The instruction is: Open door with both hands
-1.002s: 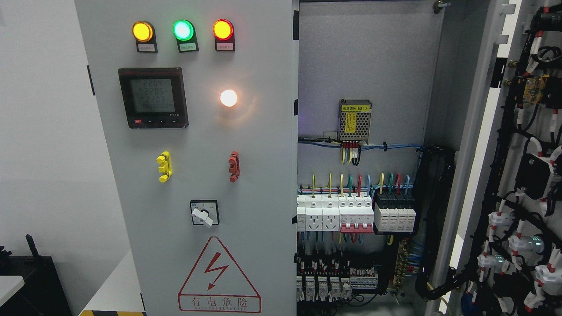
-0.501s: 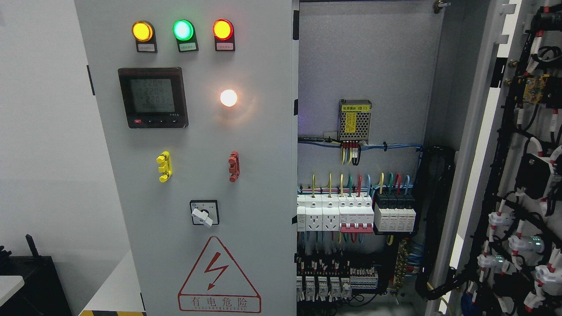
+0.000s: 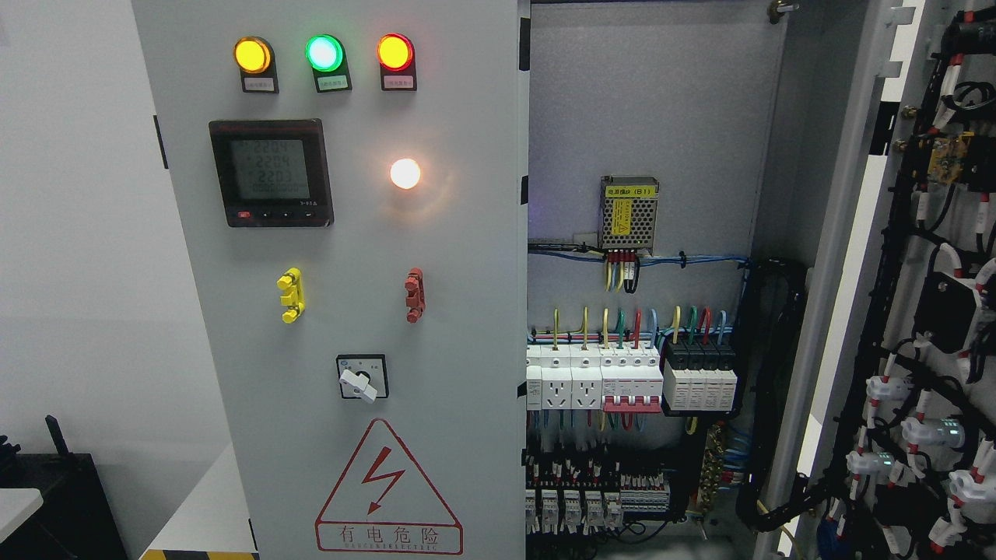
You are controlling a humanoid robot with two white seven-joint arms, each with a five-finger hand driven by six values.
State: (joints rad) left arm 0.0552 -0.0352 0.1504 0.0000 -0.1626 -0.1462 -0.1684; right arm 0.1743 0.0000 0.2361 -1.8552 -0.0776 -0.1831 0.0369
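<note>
Right door [image 3: 934, 257] swung wide at frame right, wired inner face toward camera. Cabinet interior [image 3: 646, 155] exposed: breaker row [image 3: 630, 377], small power supply [image 3: 629, 211]. Left door [image 3: 350, 311] with lamps, meter, warning triangle appears shut, flat to camera. Judgement: half done, left leaf remains. No hands in view; finger state cannot be told.

Both arms out of view.

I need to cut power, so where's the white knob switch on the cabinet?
Head view: the white knob switch sits low on the closed left door, right above the red warning triangle.
</note>
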